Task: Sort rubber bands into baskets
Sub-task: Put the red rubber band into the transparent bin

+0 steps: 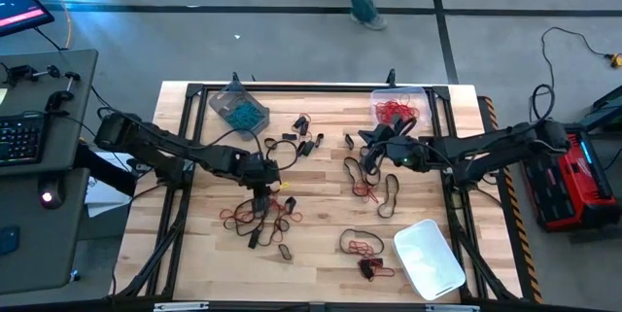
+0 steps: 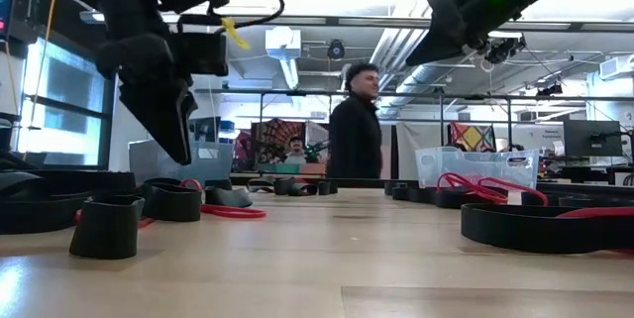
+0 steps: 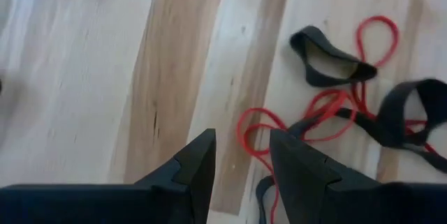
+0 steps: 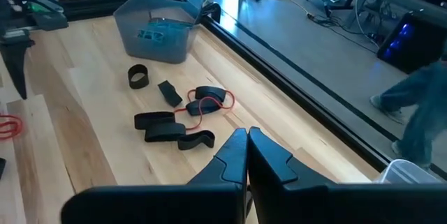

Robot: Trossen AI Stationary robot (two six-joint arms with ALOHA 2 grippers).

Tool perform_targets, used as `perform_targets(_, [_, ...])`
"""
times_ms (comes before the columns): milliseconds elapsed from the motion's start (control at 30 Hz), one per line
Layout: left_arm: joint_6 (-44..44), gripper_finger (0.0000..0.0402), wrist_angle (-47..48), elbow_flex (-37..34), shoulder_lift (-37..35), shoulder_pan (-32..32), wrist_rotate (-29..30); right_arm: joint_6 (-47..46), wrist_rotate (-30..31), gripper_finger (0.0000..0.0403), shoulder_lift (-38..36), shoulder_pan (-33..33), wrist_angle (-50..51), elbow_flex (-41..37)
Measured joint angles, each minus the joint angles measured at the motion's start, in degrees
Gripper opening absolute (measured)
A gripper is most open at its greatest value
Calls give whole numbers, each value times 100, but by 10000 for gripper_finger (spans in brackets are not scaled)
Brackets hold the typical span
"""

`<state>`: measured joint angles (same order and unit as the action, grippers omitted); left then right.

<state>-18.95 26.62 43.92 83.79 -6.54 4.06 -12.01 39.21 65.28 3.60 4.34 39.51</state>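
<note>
Red and black rubber bands lie in a loose heap on the wooden table. My left gripper hangs over that heap, pointing steeply down and open. A red band shows below the gap between its fingers, which stay above the table. My right gripper is shut with nothing in it, up in the air near the table's middle. Three baskets stand on the table: a grey one with teal bands at the far left, a clear one with red bands at the far right, and a whitish one at the near right.
More black bands lie scattered near the far middle. Others, with red loops among them, lie right of centre and toward the near edge. A dark frame runs round the table. A person stands beyond the far edge.
</note>
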Motion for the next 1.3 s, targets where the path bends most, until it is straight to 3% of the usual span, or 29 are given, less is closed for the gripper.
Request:
perform_targets(733, [74,124,3,23,891,156,-400,-17,-19,0,6,-4,28,-4])
perform_targets(933, [427,60,36,-9,660,146,-220,-20,-228,0,6,-4,28,-4])
perform_targets(1067, [606,9,11,-7,399,148,-157,-19,-683,0,8,-4,28,-4])
perform_targets(1300, [671,1,24,-7,95,149,-148,0,-984,0,420,149,-168,-4])
